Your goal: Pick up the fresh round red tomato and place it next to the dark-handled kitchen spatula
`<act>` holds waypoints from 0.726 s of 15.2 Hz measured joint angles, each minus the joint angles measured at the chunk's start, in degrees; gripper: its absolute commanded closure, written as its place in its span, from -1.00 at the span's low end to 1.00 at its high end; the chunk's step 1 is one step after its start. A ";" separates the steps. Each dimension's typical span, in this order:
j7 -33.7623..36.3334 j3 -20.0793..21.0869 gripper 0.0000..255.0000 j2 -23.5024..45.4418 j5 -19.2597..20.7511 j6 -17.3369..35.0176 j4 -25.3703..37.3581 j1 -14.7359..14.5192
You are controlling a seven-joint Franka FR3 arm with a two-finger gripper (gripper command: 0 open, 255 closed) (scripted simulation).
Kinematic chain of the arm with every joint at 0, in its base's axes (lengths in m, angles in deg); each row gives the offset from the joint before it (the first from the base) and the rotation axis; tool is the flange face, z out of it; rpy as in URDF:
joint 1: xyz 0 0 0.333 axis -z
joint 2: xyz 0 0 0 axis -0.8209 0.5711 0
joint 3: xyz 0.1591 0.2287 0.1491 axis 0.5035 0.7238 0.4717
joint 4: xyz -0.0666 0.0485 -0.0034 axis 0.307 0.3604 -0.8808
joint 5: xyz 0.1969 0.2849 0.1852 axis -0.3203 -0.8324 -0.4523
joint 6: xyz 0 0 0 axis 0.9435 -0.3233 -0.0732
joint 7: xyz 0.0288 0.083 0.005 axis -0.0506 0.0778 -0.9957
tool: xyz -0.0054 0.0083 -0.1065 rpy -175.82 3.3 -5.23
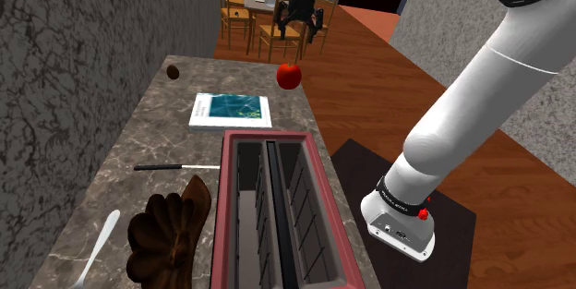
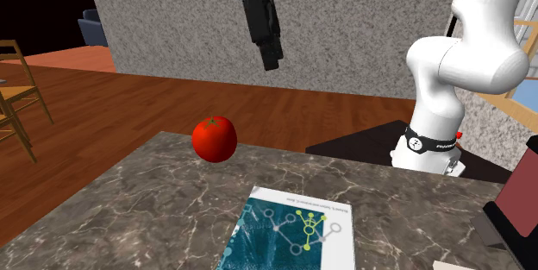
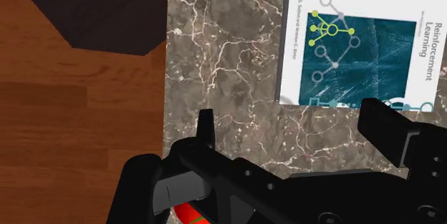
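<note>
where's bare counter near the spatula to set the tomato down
Bare counter lies between the book and the spatula, and along the wall side from the small brown object down to the spatula's handle. Crowded in the shoulder view's lower part: the toaster, the brown carved piece and a white utensil leave little room.

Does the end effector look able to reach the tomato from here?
Probably yes: the end effector, open, hangs above the tomato with nothing between them; the book lies flat, apart.
</note>
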 measured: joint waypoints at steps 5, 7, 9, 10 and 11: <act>4.88 -2.18 -1.00 12.14 -2.32 -2.75 11.60 2.25; 6.43 -3.21 -1.00 16.19 -3.33 -3.79 15.29 3.45; 8.28 -4.10 -1.00 21.22 -4.55 -5.65 20.85 4.71; 9.29 -4.47 -1.00 23.08 -5.19 -5.83 22.25 5.21; 10.00 -4.92 -1.00 25.76 -5.86 -6.51 24.93 6.02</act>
